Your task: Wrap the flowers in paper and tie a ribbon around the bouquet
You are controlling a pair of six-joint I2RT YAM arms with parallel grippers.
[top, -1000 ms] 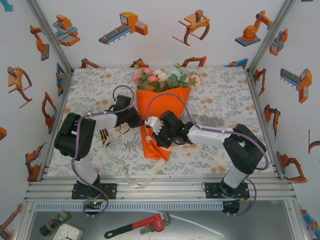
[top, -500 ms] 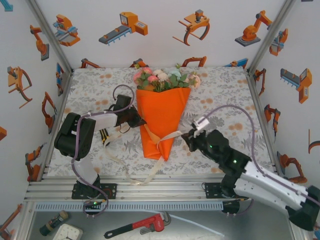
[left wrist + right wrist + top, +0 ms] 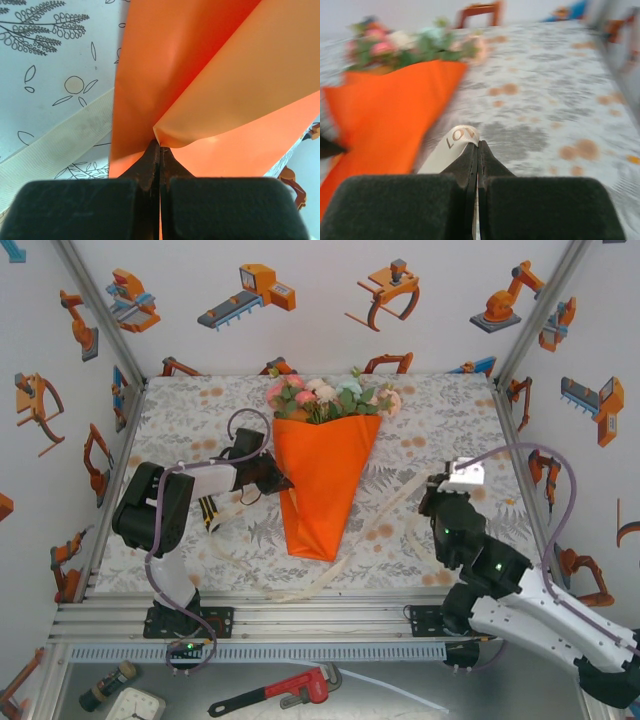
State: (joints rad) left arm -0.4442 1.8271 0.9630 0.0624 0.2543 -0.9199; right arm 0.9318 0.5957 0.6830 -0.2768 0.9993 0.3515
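Observation:
The bouquet lies mid-table: pink, white and green flowers [image 3: 330, 398] top an orange paper [image 3: 325, 480] cone pointing toward me. My left gripper [image 3: 285, 481] is at the cone's left edge. In the left wrist view, the left gripper [image 3: 160, 145] is shut on a fold of the paper [image 3: 200, 75], with the ribbon [image 3: 55, 145] flat on the cloth beside it. My right gripper [image 3: 430, 502] is right of the cone. The right wrist view shows the right gripper [image 3: 478, 144] shut on the cream ribbon [image 3: 452, 145], flowers [image 3: 415, 42] and paper [image 3: 395, 110] beyond. The ribbon [image 3: 375, 533] trails from it past the cone's tip.
The floral tablecloth [image 3: 450, 430] is bare on the right and far left. An aluminium rail [image 3: 320, 615] runs along the near edge, and a red pipe wrench [image 3: 285, 690] lies below it. Printed walls close in the back and sides.
My right arm has swung from over the cone out to the right, drawing the ribbon with it; the strip no longer crosses the cone's front. The left arm has stayed put.

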